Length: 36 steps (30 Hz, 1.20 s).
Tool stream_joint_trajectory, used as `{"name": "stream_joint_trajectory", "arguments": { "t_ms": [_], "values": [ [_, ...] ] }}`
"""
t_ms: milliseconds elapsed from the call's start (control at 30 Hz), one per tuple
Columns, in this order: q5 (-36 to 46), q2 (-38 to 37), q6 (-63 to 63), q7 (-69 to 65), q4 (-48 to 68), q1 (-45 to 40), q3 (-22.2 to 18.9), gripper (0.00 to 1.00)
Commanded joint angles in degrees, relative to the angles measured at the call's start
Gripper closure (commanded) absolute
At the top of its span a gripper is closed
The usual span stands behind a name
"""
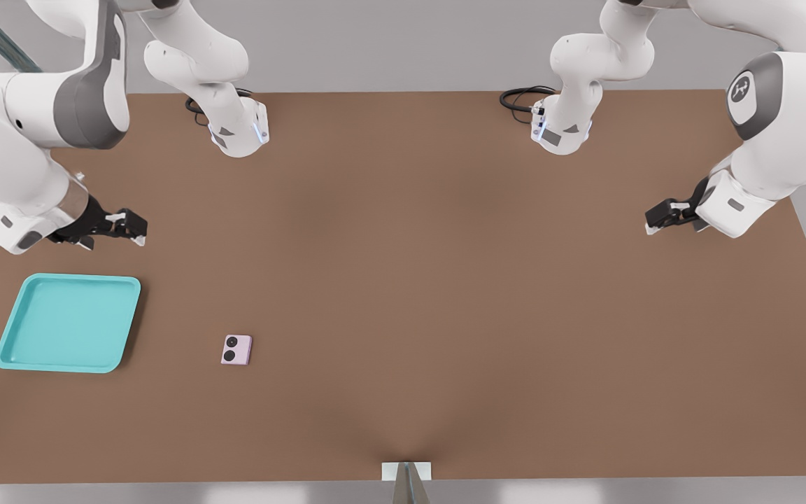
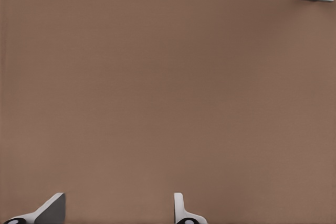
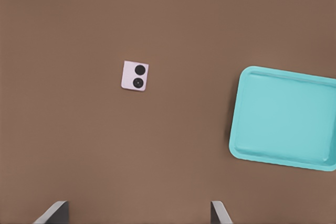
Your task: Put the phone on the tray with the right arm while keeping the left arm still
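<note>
**Gripper parted and empty above the table, phone not yet approached**

The gripper [image 1: 133,229] of the right arm [image 1: 39,119] is held above the brown table [image 1: 445,280] at the front view's left, just beyond the far edge of the tray [image 1: 67,323]. Its fingers [image 3: 55,212] are spread apart, and nothing is held between them.

The task is judged to be at its opening step: the phone [image 1: 236,349] has not been picked up, and the reach toward it is not yet made. For the next move, the gripper is to be carried over the phone, lowered, and closed across its narrow sides, since the phone lies flat and offers little height to grasp.

The phone is seen as a small, pale pink-lilac, nearly square slab with 2 black round lenses facing up. It rests on the table, well apart from the turquoise tray and toward the front view's right of it. Nothing is seen in the tray.
</note>
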Motion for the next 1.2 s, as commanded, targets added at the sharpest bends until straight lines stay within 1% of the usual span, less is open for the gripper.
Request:
{"name": "stream_joint_trajectory", "arguments": {
  "t_ms": [0,33,67,100,133,267,333,400,567,700,733,1000,1067,1167],
  "values": [
    [-0.1,0.1,1.3,3.9,0.1,-0.9,0.3,0.0],
    [-0.1,0.8,1.2,4.0,0.8,-0.7,0.8,0.0],
    [-0.5,1.0,0.9,4.9,0.2,-0.7,2.7,0.0],
    [-0.5,2.0,1.2,7.3,0.2,-0.7,2.9,0.0],
    [-0.5,4.8,4.1,11.0,0.2,-0.7,5.1,0.0],
    [-0.4,12.3,13.5,11.8,0.3,0.6,5.2,0.0],
    [-0.4,17.4,18.6,15.2,0.4,1.6,5.2,0.0],
    [-0.3,21.6,23.0,15.3,0.3,1.6,5.2,0.0],
    [-0.3,29.5,33.9,18.6,0.6,2.8,5.2,0.0],
    [-0.5,33.2,37.1,21.1,0.8,3.5,5.1,0.0],
    [-0.4,33.4,39.7,20.9,0.7,3.3,5.1,0.0],
    [-0.3,39.1,41.3,18.7,-0.1,2.4,5.1,0.0],
    [-0.3,39.3,44.5,18.6,-2.7,2.8,5.1,0.0],
    [-0.3,39.5,45.2,16.5,-3.4,1.6,5.1,0.0]
  ]
}}
